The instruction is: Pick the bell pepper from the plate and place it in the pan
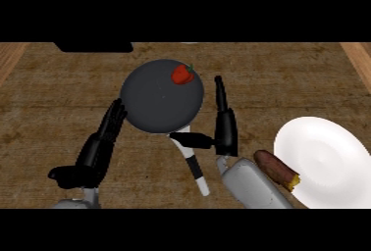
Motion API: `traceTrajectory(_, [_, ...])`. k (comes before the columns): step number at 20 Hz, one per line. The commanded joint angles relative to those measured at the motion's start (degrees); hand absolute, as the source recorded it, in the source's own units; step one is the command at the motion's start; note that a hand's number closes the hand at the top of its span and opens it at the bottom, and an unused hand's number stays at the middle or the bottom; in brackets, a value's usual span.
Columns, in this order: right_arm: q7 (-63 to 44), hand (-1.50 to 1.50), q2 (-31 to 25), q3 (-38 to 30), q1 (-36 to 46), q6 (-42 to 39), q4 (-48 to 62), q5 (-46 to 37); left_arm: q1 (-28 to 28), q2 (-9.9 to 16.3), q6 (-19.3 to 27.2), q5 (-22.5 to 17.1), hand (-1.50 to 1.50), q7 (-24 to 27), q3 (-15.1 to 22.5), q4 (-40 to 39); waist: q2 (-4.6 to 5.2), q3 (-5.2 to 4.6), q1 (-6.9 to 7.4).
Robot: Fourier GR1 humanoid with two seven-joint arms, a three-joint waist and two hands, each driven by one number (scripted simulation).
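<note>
A red bell pepper point(182, 74) with a green stem lies inside the dark round pan point(156, 100), near its far right rim. The pan's black and white handle point(194, 164) points toward me. The white plate point(326, 162) sits at the right, with no pepper on it. My right hand point(225, 125) stands just right of the pan, fingers straight and pointing away, thumb reaching left over the handle's base; it holds nothing. My left hand point(98, 147) is at the pan's left, fingers straight, also holding nothing.
A brown sausage-like food point(276, 169) lies on the plate's near left rim, close to my right forearm. A black object point(94, 47) sits at the counter's far edge, upper left. Light wooden strips border the brown counter on both sides.
</note>
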State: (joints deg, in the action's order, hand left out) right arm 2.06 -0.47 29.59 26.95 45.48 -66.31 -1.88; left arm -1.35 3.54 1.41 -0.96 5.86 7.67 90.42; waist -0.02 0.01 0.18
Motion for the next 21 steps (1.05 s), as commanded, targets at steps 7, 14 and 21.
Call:
traceTrajectory(7, [-0.16,-1.5,0.46,1.17,-8.91,-1.06,-4.39,-6.37,0.19,-2.42,1.37,2.54,0.0,0.5,0.22,-1.31,-0.01,-0.01,-0.12])
traceTrajectory(14, [-9.45,-1.5,0.4,-1.25,-8.26,-4.24,-9.33,-14.61,-0.4,-2.63,-0.02,2.87,0.0,1.49,-0.19,-2.2,0.0,-0.01,-0.13])
traceTrajectory(21, [-11.41,-1.5,0.45,0.39,-3.84,0.69,-3.41,-18.94,-0.17,-3.46,1.28,2.87,0.0,-1.07,0.23,1.32,0.02,-0.01,0.13])
